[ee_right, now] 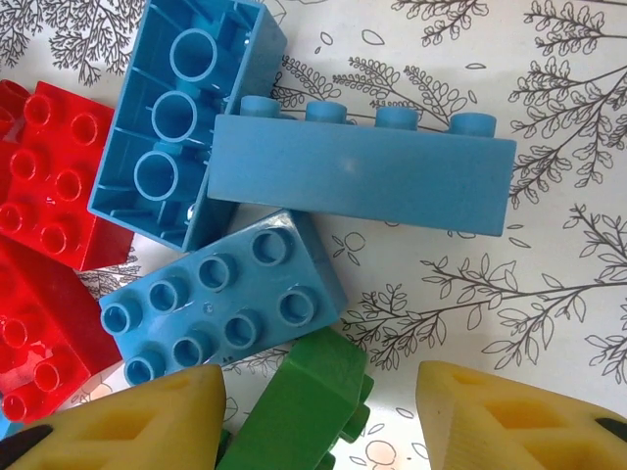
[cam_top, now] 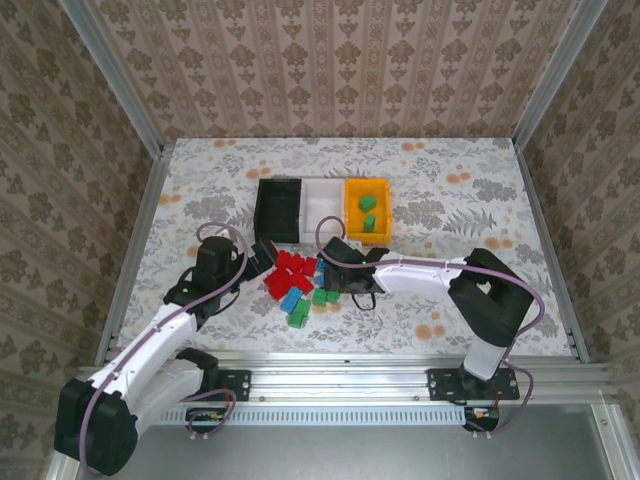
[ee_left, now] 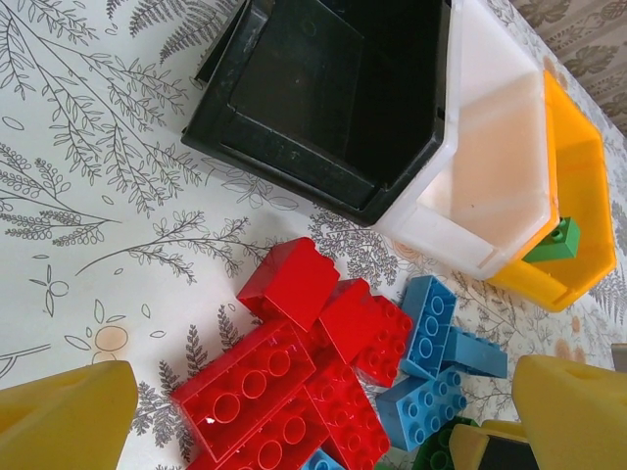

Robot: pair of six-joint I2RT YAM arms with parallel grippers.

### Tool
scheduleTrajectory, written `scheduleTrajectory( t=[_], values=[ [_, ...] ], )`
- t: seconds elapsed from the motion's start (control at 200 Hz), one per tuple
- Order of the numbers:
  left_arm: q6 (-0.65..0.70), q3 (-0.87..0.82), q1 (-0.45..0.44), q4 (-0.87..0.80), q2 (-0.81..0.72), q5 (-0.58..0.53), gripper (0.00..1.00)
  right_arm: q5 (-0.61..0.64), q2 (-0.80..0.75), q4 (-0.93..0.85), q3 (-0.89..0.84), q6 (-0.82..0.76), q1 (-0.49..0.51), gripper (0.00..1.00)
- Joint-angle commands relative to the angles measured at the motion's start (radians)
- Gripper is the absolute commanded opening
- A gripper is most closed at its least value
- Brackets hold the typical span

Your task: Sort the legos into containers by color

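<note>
**Tabletop** (cam_top: 450,200): patterned, and it carries everything we list below.

**Containers:** three in a touching row: black bin (cam_top: 278,210), white bin (cam_top: 322,205), orange bin (cam_top: 349,215). The orange one already holds two green bricks (cam_top: 367,202).

**Left end effector** (ee_left: 323,421): fingers wide apart above the red bricks (ee_left: 284,392), gripping nothing.

**Right end effector** (ee_right: 318,411): fingers apart around a green brick (ee_right: 304,401). We see a gap on one side, so it is not clamped.

**Legos** (cam_top: 300,280): a loose red, blue and green pile just in front of the containers. We judge them light, rigid and slick-walled, best pinched across the flat side walls, clear of the studs.
</note>
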Motion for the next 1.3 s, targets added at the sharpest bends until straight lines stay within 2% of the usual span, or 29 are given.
scheduleTrajectory(
  t=[0.0,0.4,0.505,0.605,0.685,1.02,1.13,1.3],
  values=[
    [-0.007,-0.008,0.009,-0.003,-0.015,-0.015,1.00,0.018,0.025,-0.027,0.005,0.033,0.006,0.52],
    [-0.014,-0.016,0.009,0.022,-0.005,-0.012,1.00,0.031,-0.071,-0.013,-0.107,0.032,0.011,0.36],
    [-0.014,-0.014,0.010,0.021,-0.003,-0.003,1.00,0.056,-0.084,-0.036,-0.104,-0.006,0.012,0.42],
    [-0.013,-0.017,0.009,0.019,-0.003,-0.001,1.00,0.073,-0.094,-0.098,-0.075,-0.060,0.009,0.52],
    [-0.017,-0.022,0.009,0.019,-0.005,-0.001,1.00,0.069,-0.101,-0.134,-0.068,-0.052,0.015,0.57],
    [-0.018,-0.023,0.008,0.026,-0.006,0.010,1.00,0.052,-0.078,-0.106,-0.113,0.095,0.070,0.57],
    [-0.010,-0.022,0.008,0.016,-0.016,0.009,1.00,0.045,-0.098,-0.103,-0.132,0.101,0.072,0.53],
    [-0.023,-0.032,0.007,0.033,-0.018,0.011,1.00,0.016,-0.089,-0.084,-0.138,0.096,0.073,0.38]
  ],
)
